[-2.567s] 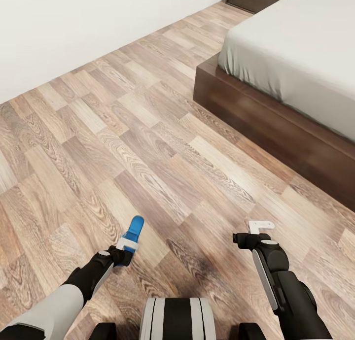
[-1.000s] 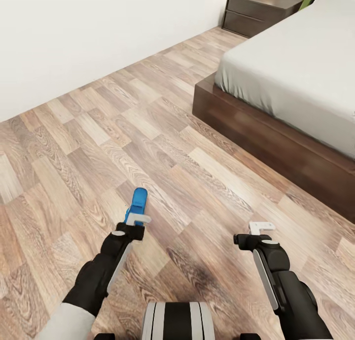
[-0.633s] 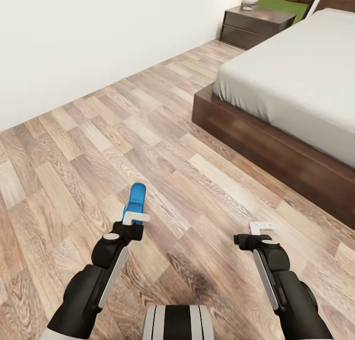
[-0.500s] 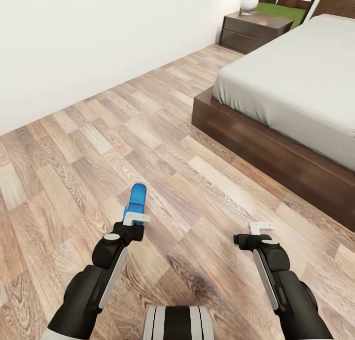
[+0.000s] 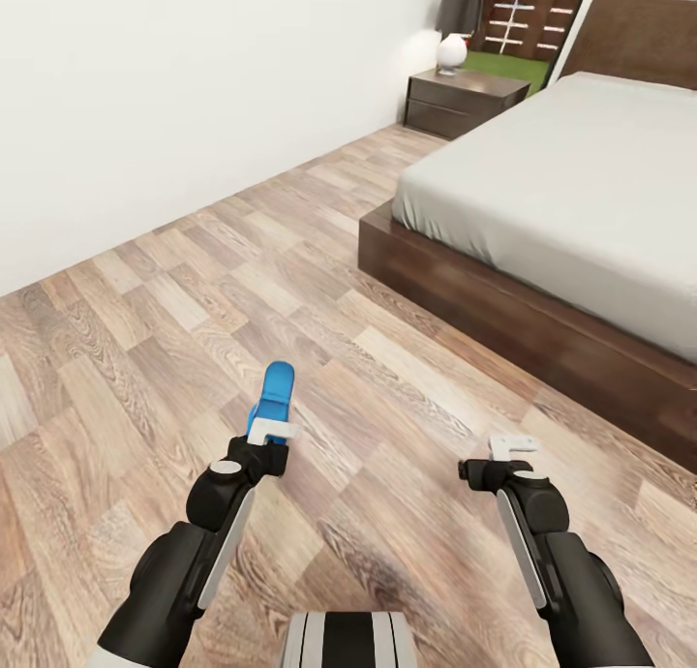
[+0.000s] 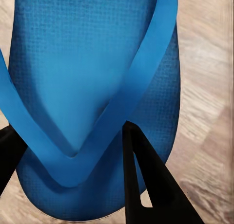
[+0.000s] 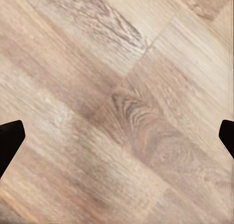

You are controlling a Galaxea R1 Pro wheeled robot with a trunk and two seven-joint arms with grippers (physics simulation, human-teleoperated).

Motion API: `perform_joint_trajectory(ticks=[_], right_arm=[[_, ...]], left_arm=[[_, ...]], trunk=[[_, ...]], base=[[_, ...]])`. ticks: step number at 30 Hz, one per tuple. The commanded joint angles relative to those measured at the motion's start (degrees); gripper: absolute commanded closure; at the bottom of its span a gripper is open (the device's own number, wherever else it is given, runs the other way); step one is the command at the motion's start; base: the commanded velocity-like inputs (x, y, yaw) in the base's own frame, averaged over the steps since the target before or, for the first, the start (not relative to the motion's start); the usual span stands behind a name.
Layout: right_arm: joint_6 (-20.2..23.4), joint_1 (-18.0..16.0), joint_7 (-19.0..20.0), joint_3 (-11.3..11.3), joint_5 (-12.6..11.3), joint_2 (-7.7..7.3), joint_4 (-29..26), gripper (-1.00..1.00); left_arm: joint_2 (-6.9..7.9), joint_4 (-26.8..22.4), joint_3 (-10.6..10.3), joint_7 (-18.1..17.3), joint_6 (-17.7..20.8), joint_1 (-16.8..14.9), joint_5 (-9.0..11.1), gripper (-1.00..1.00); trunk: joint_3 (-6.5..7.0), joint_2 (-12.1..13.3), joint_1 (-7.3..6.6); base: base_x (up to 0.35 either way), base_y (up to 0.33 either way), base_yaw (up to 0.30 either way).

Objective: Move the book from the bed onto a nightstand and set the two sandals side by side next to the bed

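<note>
Head view has tilted up: nightstand (image 5: 463,101) now shows upper right beside bed (image 5: 542,203). Left jaws grip sandal (image 5: 275,395); right jaws (image 5: 511,446) spread, empty.

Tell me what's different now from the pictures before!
The camera tipped up, so the nightstand, its lamp, the window and the bed's headboard came into view. The left hand lifted and stretched forward, carrying the blue sandal with it. It stayed shut on the sandal, and the right hand stayed open and empty over the floor.
</note>
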Motion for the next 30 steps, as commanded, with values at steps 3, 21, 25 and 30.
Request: perform_joint_trajectory(ticks=[3, 21, 25, 30], right_arm=[[0.29, -0.03, -0.10, 0.00, 0.01, -0.02, -0.10, -1.00], [0.30, -0.03, -0.10, 0.03, 0.05, 0.03, -0.09, -1.00], [0.30, -0.03, -0.10, 0.06, 0.07, 0.06, -0.09, -1.00], [0.30, -0.03, -0.10, 0.05, 0.09, 0.05, -0.09, -1.00]], left_arm=[[0.01, -0.05, -0.11, 0.27, 0.30, -0.02, -0.18, 1.00], [0.01, 0.03, -2.17, 0.28, 0.22, 0.06, -0.19, 1.00], [0.01, 0.04, -2.36, 0.29, 0.22, 0.06, -0.19, 1.00], [0.01, 0.04, -2.48, 0.27, 0.22, 0.06, -0.20, 1.00]], trunk=[[0.89, 0.03, -0.08], [4.49, 0.19, -0.39], [4.66, 0.19, -0.39], [4.86, 0.19, -0.39]], base=[[0.000, 0.000, -0.150], [0.059, 0.000, -0.245], [0.320, 0.000, -0.270], [0.333, 0.000, -0.270]])
